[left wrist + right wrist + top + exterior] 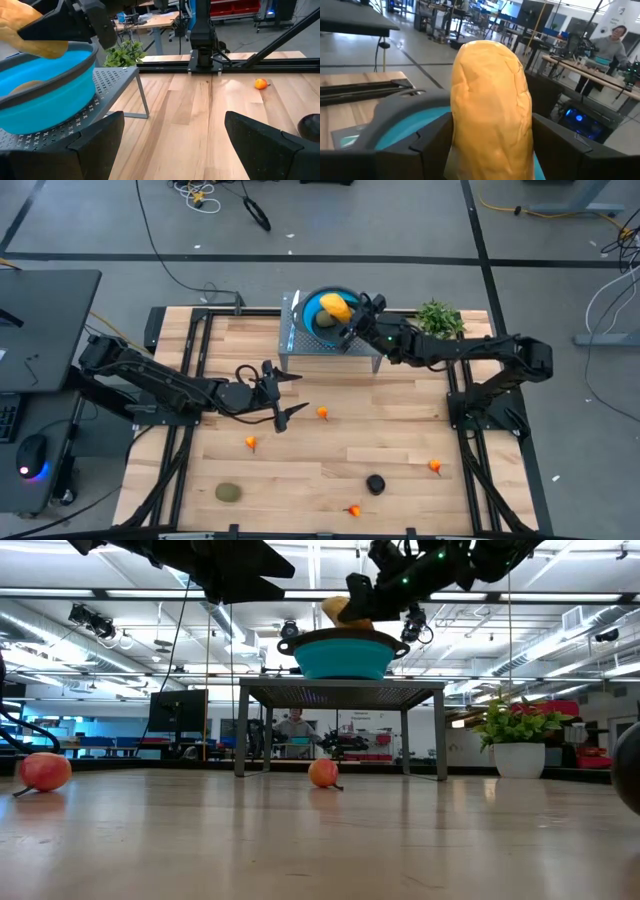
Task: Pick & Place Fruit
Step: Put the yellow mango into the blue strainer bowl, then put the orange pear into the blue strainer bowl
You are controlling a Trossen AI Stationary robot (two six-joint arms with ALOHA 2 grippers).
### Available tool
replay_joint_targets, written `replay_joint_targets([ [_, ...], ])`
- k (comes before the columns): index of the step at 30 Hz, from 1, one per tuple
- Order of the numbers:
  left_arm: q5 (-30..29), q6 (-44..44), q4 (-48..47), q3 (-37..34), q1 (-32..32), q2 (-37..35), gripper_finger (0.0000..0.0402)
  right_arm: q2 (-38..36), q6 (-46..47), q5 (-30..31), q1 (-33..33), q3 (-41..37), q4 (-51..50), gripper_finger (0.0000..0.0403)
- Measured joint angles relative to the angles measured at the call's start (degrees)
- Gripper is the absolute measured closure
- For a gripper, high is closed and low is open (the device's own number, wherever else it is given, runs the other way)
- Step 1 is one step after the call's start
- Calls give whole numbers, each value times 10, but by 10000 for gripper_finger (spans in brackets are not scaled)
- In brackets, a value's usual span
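Nearest the front edge of the wooden table (pixel 330 455) lie an olive-green oval fruit (pixel 229 493), a tiny orange-red fruit (pixel 353 510) and the black round fruit (pixel 376 484), all resting apart from one another on the boards. A little farther in, three more orange-red fruits sit scattered: one (pixel 435 466) toward the right arm's side, one (pixel 250 443) toward the left arm's side, and one (pixel 322 413) near the middle of the table. Level with that middle one, the left gripper (pixel 286 395) hangs over the table with its two dark fingers spread wide and nothing between them; no fruit touches it. Beyond it, at the back of the table, a perforated metal stand (pixel 330 350) carries a blue bowl (pixel 312 307), and a second dull green oval (pixel 326 320) lies inside the bowl. The right gripper (pixel 350 315) reaches over the bowl, its fingers clamped on either side of the yellow oblong fruit (pixel 492 107), which is held above the bowl's interior, its lower end meeting the rim line in the low view. Just beside the stand, at the back on the right arm's side, stands a leafy green plant (pixel 438 318).
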Motion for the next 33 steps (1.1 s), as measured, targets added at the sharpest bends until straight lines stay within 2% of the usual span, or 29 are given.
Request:
replay_joint_targets([
  [9,0,0,0,0,0,0,45,0,-4,5,-2,0,-21,107],
  [19,0,0,-5,0,0,0,45,-1,-19,19,-2,0,-1,103],
  [25,-1,-4,-18,0,0,0,45,-36,-36,20,19,0,26,103],
  [33,-3,0,-19,0,0,0,45,-75,-25,-69,81,1,-33,103],
])
